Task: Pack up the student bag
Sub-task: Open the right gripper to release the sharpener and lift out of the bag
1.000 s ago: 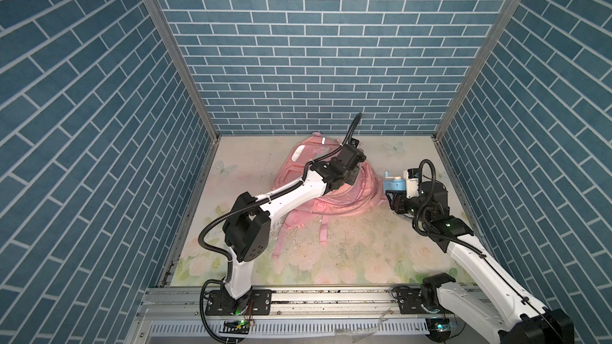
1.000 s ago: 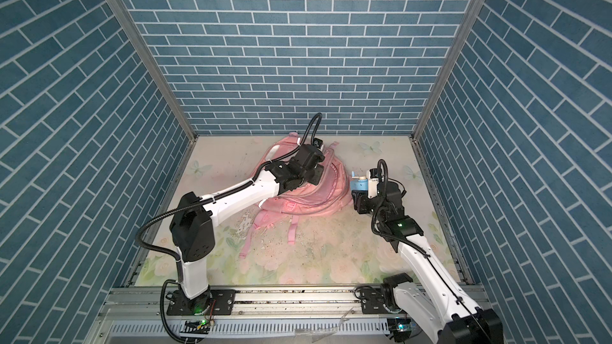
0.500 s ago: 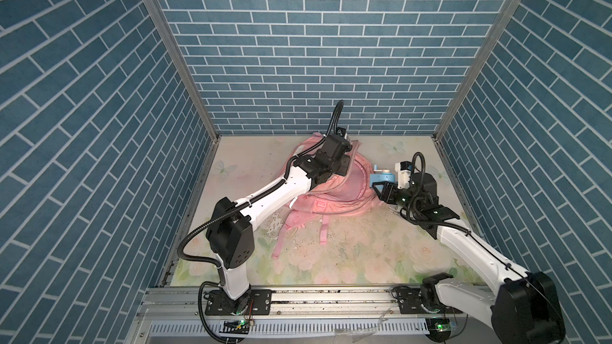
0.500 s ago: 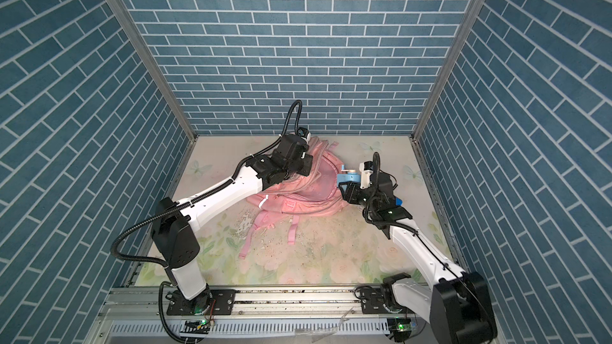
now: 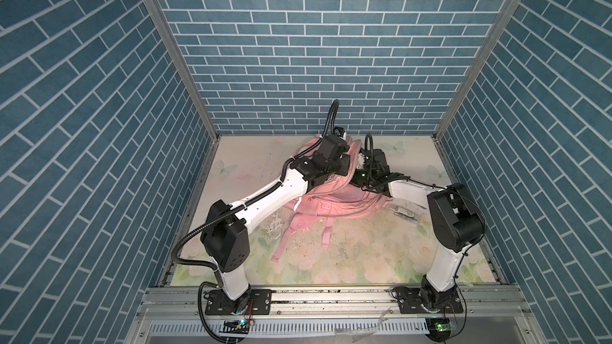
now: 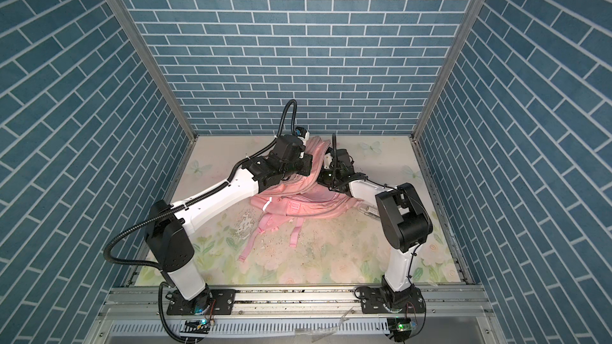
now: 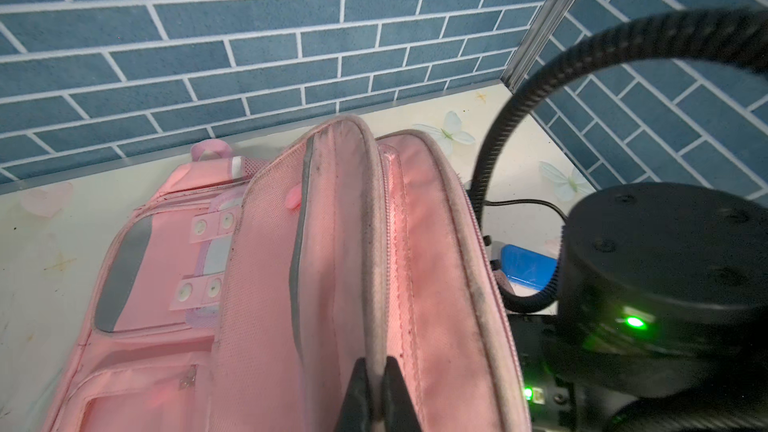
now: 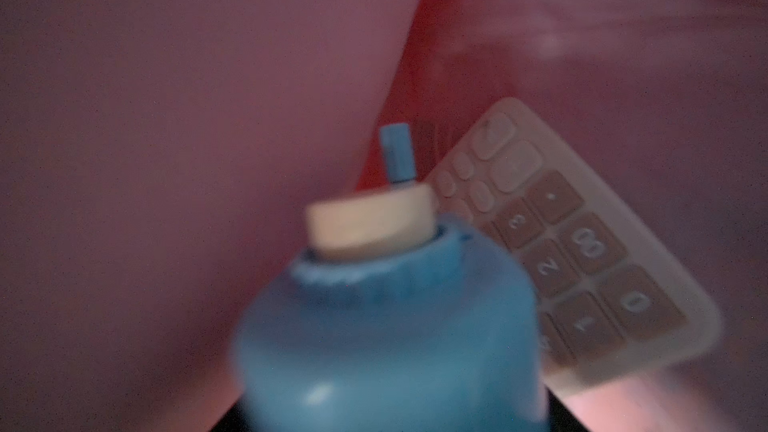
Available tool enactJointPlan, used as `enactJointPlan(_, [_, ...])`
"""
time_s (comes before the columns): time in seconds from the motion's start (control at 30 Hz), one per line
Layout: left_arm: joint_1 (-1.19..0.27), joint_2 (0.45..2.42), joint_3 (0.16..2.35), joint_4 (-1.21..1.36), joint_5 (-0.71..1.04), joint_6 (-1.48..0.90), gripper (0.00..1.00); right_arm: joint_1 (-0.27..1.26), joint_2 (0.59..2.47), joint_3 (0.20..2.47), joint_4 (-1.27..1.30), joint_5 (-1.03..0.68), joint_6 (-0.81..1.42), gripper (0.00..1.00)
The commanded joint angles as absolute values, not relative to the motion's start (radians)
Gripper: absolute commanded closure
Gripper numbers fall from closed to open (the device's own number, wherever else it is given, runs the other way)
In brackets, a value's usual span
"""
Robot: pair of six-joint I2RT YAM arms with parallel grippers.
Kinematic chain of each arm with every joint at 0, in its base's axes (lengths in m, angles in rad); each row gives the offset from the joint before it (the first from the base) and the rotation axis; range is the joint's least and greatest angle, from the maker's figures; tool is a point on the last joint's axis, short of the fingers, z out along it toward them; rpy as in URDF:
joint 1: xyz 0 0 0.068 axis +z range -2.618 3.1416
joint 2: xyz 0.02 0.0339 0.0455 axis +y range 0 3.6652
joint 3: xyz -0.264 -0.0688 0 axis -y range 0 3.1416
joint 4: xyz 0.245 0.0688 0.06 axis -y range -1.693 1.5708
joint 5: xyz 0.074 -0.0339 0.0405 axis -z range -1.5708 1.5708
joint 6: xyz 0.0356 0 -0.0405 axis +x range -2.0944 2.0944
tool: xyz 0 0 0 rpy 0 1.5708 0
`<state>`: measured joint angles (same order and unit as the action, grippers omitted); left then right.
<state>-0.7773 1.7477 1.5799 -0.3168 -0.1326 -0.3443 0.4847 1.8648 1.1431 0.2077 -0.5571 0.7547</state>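
The pink student bag (image 5: pixel 331 200) (image 6: pixel 318 206) lies on the floral mat in both top views, its top opening lifted toward the back wall. My left gripper (image 7: pixel 376 371) (image 5: pixel 346 163) is shut on the grey piped rim of that opening (image 7: pixel 374 243) and holds it up. The right arm's wrist (image 5: pixel 374 163) reaches into the opening from the right; its jaws are hidden there. In the right wrist view a blue bottle (image 8: pixel 386 326) with a pale cap sits between the fingers of my right gripper (image 8: pixel 390 417) inside the pink interior, beside a pale calculator (image 8: pixel 582 251). The fingers are opening to let it go.
A clear plastic packet (image 5: pixel 402 210) (image 6: pixel 371 211) lies on the mat right of the bag, under the right forearm. Pink straps (image 5: pixel 281 243) trail toward the front. Crumbs (image 5: pixel 275 226) dot the mat. Brick walls close in on three sides.
The right gripper carried the blue bottle left from beside the bag into its opening. The left gripper drew the rim up and toward the back wall.
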Motion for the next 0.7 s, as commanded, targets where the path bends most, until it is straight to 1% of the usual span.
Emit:
enactJointPlan(0.0, [-0.782, 1.673, 1.590, -0.156, -0.124, -0.365, 1.00, 0.474, 1.834, 1.162, 0.146, -0.599, 0.725, 0.19])
enactJointPlan(0.17, [-0.777, 1.660, 1.563, -0.117, -0.113, -0.379, 1.00, 0.420, 1.718, 1.111, 0.020, -0.555, 0.634, 0.14])
enactJointPlan(0.3, [-0.782, 1.666, 1.544, -0.076, -0.074, -0.392, 1.00, 0.378, 1.618, 1.092, -0.157, -0.443, 0.544, 0.14])
enactJointPlan(0.43, [-0.801, 1.687, 1.533, -0.086, -0.052, -0.307, 1.00, 0.313, 1.463, 0.994, -0.195, -0.407, 0.551, 0.15])
enactJointPlan(0.5, [-0.802, 1.676, 1.506, -0.091, -0.039, -0.218, 0.82, 0.286, 1.396, 0.941, -0.202, -0.396, 0.560, 0.17])
enactJointPlan(0.57, [-0.802, 1.642, 1.467, -0.099, -0.042, -0.094, 0.52, 0.277, 1.347, 0.899, -0.220, -0.382, 0.564, 0.18])
enactJointPlan(0.6, [-0.799, 1.626, 1.454, -0.113, -0.062, -0.045, 0.42, 0.276, 1.337, 0.884, -0.226, -0.386, 0.569, 0.18])
enactJointPlan(0.63, [-0.794, 1.604, 1.440, -0.127, -0.070, 0.016, 0.34, 0.276, 1.332, 0.873, -0.233, -0.392, 0.578, 0.19])
enactJointPlan(0.67, [-0.783, 1.580, 1.419, -0.137, -0.088, 0.068, 0.28, 0.276, 1.333, 0.864, -0.242, -0.403, 0.592, 0.20])
